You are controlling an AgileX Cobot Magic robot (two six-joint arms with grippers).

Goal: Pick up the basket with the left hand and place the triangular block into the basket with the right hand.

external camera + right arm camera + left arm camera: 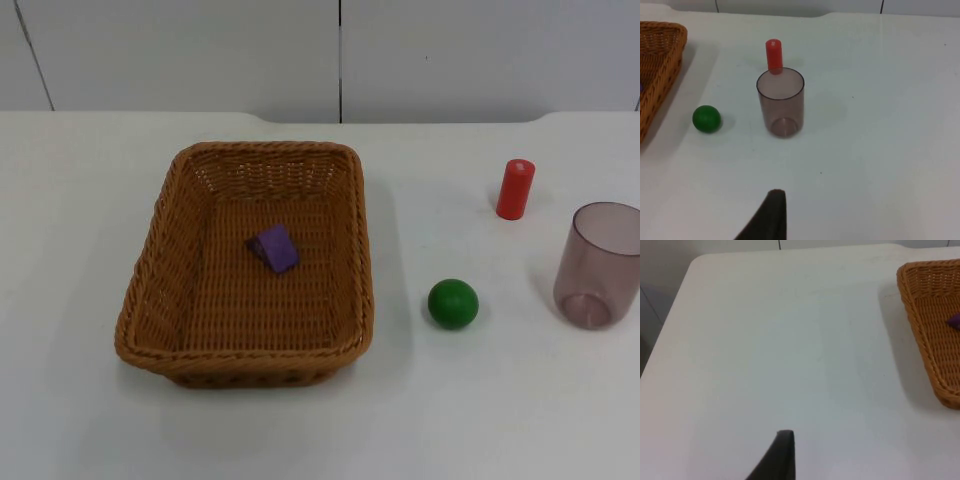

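A brown wicker basket (150,262) stands on the white table, left of centre in the top view. A purple triangular block (274,247) lies inside it, near the middle of its floor. My left gripper (782,455) hangs over bare table well to the left of the basket (925,315), apart from it, and a sliver of the purple block (955,321) shows past the rim. My right gripper (771,215) hovers over the table on the near side of the cup, apart from the basket (657,65).
A green ball (453,303) lies right of the basket. A red cylinder (515,189) stands upright behind it, and a translucent brownish cup (600,265) stands at the far right. The right wrist view shows the ball (706,119), cup (781,102) and cylinder (773,55).
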